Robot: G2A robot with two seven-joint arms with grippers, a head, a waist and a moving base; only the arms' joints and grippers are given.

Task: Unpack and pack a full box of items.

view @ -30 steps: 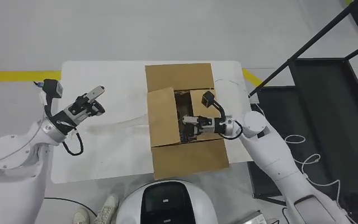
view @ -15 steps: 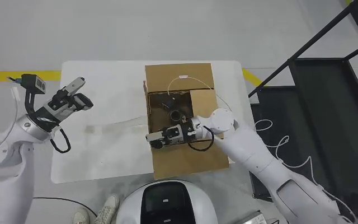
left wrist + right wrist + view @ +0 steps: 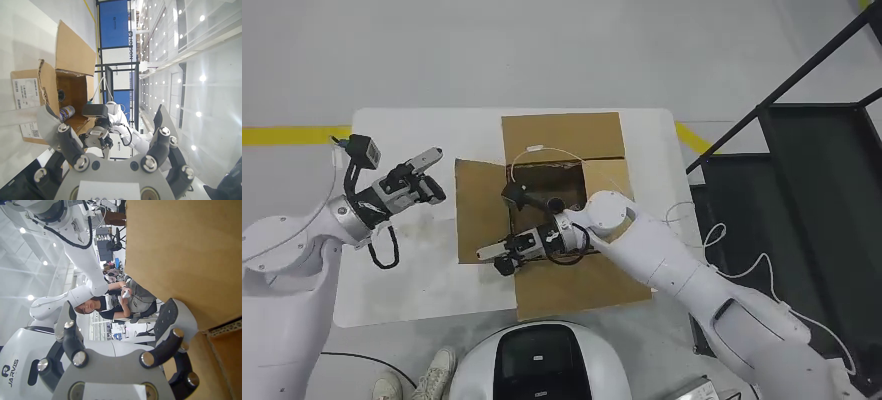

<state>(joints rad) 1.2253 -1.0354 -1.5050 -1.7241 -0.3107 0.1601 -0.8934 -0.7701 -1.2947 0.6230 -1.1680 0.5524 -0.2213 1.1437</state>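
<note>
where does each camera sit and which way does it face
Top view: overhead, looking down at the table and open cardboard box; left gripper and right gripper show.
Left wrist view: behind the left gripper, looking across the table into the box; right gripper beyond.
Right wrist view: behind the right gripper, facing a box flap up close.
Shared: top and left wrist views both show the box and right gripper.

Bright overhead ceiling lamps (image 3: 202, 77); spotty glare; soft shadows; warped wrist-view edges
</note>
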